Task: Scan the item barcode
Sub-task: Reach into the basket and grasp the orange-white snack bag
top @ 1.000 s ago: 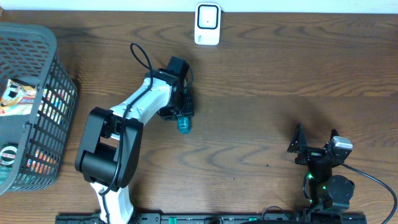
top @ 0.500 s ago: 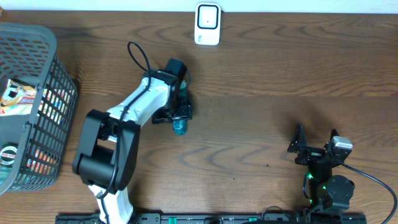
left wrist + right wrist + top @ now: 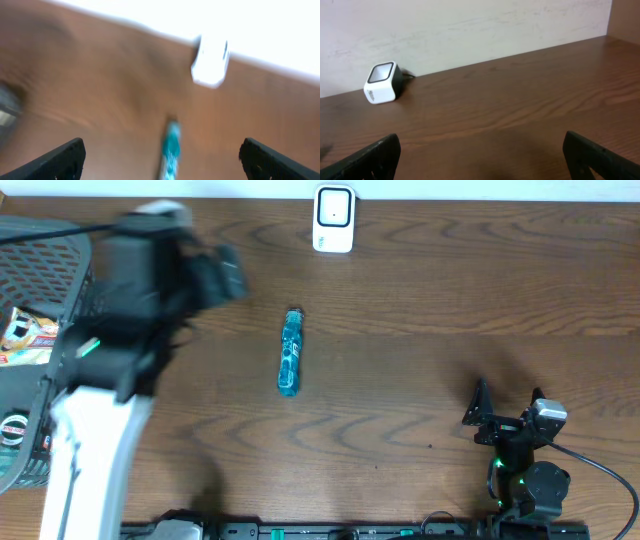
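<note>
The item, a slim teal tube [image 3: 290, 353], lies free on the wooden table, one end toward the white barcode scanner [image 3: 333, 218] at the back edge. My left arm is a motion blur at the upper left, its gripper [image 3: 226, 277] well left of the tube. In the left wrist view that gripper [image 3: 162, 152] is open, with the blurred tube [image 3: 171, 147] on the table ahead and the scanner [image 3: 211, 62] beyond. My right gripper [image 3: 483, 416] rests open at the front right, holding nothing [image 3: 481, 145]; it sees the scanner [image 3: 383, 82] far off.
A grey plastic basket [image 3: 62, 240] with several packaged goods stands at the table's left edge, close beside the left arm. A pale wall [image 3: 470, 25] runs behind the scanner.
The left gripper opened and let go of the teal tube, which now lies exposed on the table. The left arm swung quickly up and to the left. The right arm stayed still.
</note>
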`<state>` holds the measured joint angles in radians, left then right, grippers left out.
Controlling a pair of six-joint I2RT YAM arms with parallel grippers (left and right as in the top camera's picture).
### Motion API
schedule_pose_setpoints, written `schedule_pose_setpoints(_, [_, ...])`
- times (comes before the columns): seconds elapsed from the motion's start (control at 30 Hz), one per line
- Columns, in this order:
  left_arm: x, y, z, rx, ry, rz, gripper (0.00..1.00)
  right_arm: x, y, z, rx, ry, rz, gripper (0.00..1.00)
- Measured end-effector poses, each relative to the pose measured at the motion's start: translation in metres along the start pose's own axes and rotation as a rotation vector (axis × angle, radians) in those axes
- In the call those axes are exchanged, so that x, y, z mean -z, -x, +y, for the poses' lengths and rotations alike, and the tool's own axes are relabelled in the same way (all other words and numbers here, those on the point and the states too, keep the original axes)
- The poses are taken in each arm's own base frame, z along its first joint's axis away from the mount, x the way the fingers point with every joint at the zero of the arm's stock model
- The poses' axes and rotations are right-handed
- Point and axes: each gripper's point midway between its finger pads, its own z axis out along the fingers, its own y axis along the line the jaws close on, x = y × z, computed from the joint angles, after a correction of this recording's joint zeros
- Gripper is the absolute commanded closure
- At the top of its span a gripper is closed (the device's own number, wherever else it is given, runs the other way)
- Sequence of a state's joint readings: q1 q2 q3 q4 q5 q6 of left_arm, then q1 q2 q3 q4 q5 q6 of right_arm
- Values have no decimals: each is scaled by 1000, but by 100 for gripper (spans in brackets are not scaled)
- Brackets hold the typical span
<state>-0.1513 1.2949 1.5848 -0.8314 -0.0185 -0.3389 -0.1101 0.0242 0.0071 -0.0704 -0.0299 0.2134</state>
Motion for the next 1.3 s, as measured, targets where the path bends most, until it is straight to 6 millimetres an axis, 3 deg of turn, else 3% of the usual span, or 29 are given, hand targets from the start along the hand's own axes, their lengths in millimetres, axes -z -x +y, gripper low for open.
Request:
schedule_pose_setpoints(0.1, [64,59,54,102,133,-256,2,0,0,0,0,0,0,1])
schedule_pose_setpoints(0.13, [83,70,74,136,192,-320,2,0,0,0,0,0,0,1])
schedule_pose_setpoints(0.23, [121,84,135,256,377,-427,2,0,0,0,0,0,0,1])
schedule_pose_setpoints(0.3, [131,73,188,387,532,-417,2,0,0,0,0,0,0,1])
schedule_pose_setpoints(0.37, [121,62,225,485,615,-364,2,0,0,0,0,0,0,1])
schedule_pose_setpoints(0.4, [104,51,254,562,652,-296,2,0,0,0,0,0,0,1])
schedule_pose_setpoints(0.47, [64,25,294,689,691,-156,2,0,0,0,0,0,0,1])
schedule_pose_setpoints(0.53, [35,1,314,781,712,-47,2,0,0,0,0,0,0,1])
schedule_pose_setpoints(0.7, [-45,-57,354,918,749,205,2,0,0,0,0,0,0,1])
schedule_pose_setpoints(1.03, [-133,-131,388,1006,736,427,2,0,0,0,0,0,0,1])
schedule_pose_setpoints(1.1, [-143,-142,389,1022,727,462,18,0,0,0,0,0,0,1])
schedule_pose_setpoints(1.2, [-151,-147,387,1045,701,475,64,0,0,0,0,0,0,1])
schedule_pose_setpoints(1.3, [-154,-144,386,1049,684,468,93,0,0,0,0,0,0,1])
